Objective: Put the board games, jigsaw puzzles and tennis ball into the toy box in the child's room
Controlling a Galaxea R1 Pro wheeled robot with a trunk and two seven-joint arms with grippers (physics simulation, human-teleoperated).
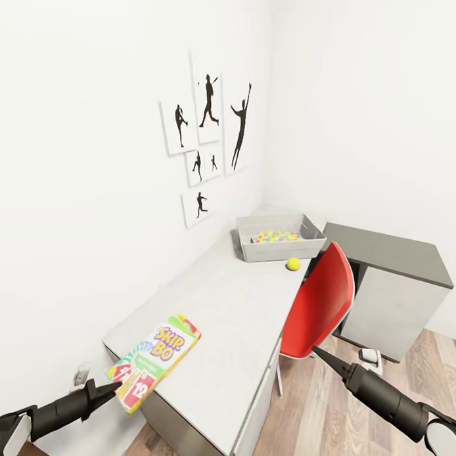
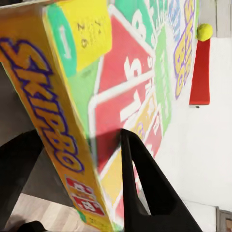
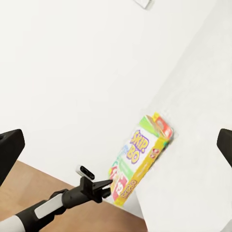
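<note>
A Skip-Bo board game (image 1: 158,360), green-and-red edged, is at the near left corner of the pale table (image 1: 238,320), with its near end past the edge. My left gripper (image 1: 114,388) is shut on that end. The left wrist view has a finger on each side of the box (image 2: 145,72), and the same grip shows in the right wrist view (image 3: 104,186). At the table's far end stands the grey toy box (image 1: 255,251), with jigsaw puzzle pattern (image 1: 276,237) showing inside. The tennis ball (image 1: 293,263) lies just in front of it. My right gripper (image 1: 316,350) hovers open by the chair, away from the toys.
A red chair (image 1: 321,302) is pushed against the table's right side, between my right arm and the toy box. A dark-grey cabinet (image 1: 387,268) stands beyond it on the wood floor (image 1: 313,415). Athlete silhouette pictures (image 1: 208,136) hang above the table.
</note>
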